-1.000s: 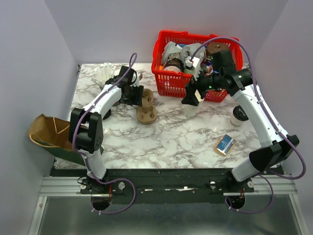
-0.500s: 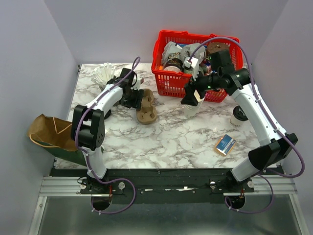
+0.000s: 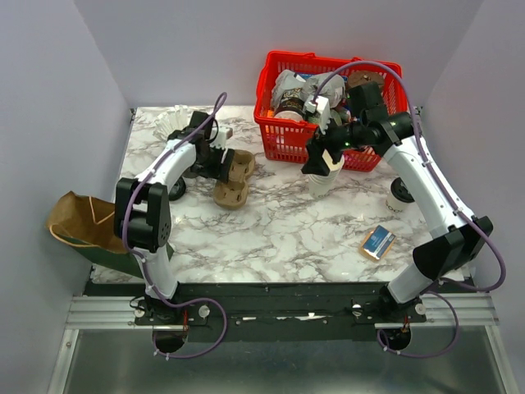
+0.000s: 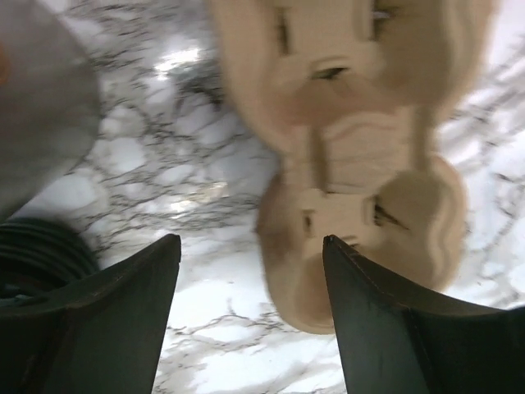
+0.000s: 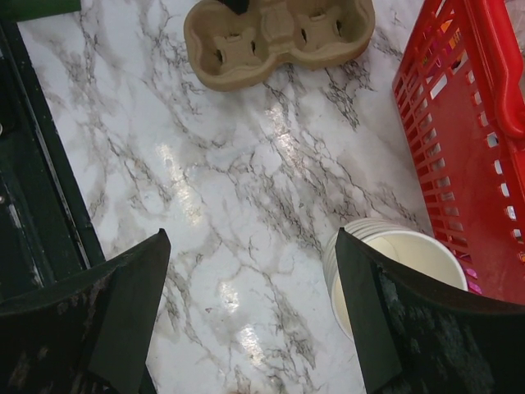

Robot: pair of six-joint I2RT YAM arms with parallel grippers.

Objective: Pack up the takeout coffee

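Note:
A brown cardboard cup carrier (image 3: 232, 179) lies on the marble table left of centre. My left gripper (image 3: 215, 161) is open at its left side. In the left wrist view the blurred carrier (image 4: 353, 148) fills the upper right, and its near end sits against the right finger of the left gripper (image 4: 250, 240). A stack of white paper cups (image 3: 325, 180) stands in front of the red basket (image 3: 283, 139). My right gripper (image 3: 321, 161) hangs open just above the stack. In the right wrist view the right gripper (image 5: 250, 234) is open and empty, with the cups (image 5: 394, 271) by its right finger. A lidded coffee cup (image 3: 400, 194) stands at the right.
The red basket holds several packets and cups. A blue and orange box (image 3: 376, 242) lies front right. A brown paper bag (image 3: 78, 220) sits at the left edge. White plastic utensils stand back left. A dark round object (image 3: 176, 190) is near the left arm.
The carrier has slid left and turned, with the left gripper moving left beside it. The right gripper has barely moved.

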